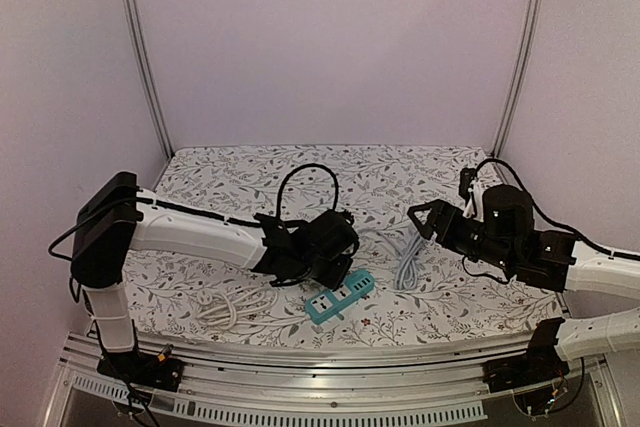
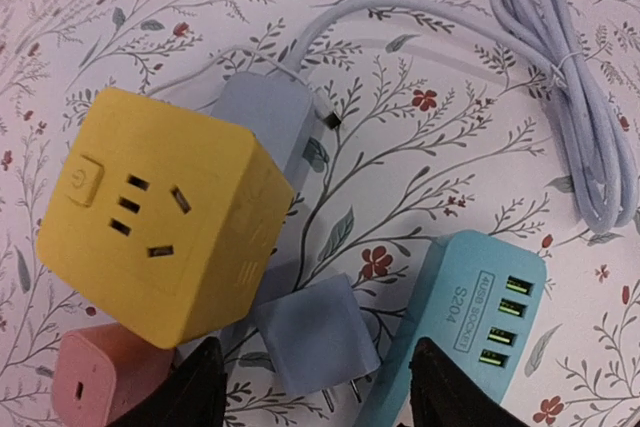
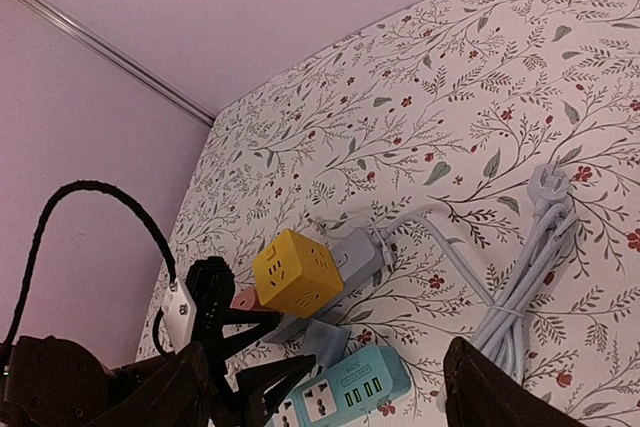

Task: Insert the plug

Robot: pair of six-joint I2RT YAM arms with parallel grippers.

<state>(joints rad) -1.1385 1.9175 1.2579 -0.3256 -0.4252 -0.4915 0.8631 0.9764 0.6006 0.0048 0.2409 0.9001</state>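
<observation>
Floral cloth [image 1: 420, 162], lilac walls [image 1: 330, 37], left fingers [image 2: 195, 392] and right fingers [image 3: 500, 387] spread wide, empty.

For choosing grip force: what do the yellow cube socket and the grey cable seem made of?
Yellow cube socket: likely hard moulded plastic, matte, with crisp edges and even colour. Grey cable: probably a flexible PVC or rubber sheath, faint sheen; it lies in soft loops.

teal power strip [image 2: 470, 297] | printed: "4USB SOCKET" | printed: "S204"
</observation>
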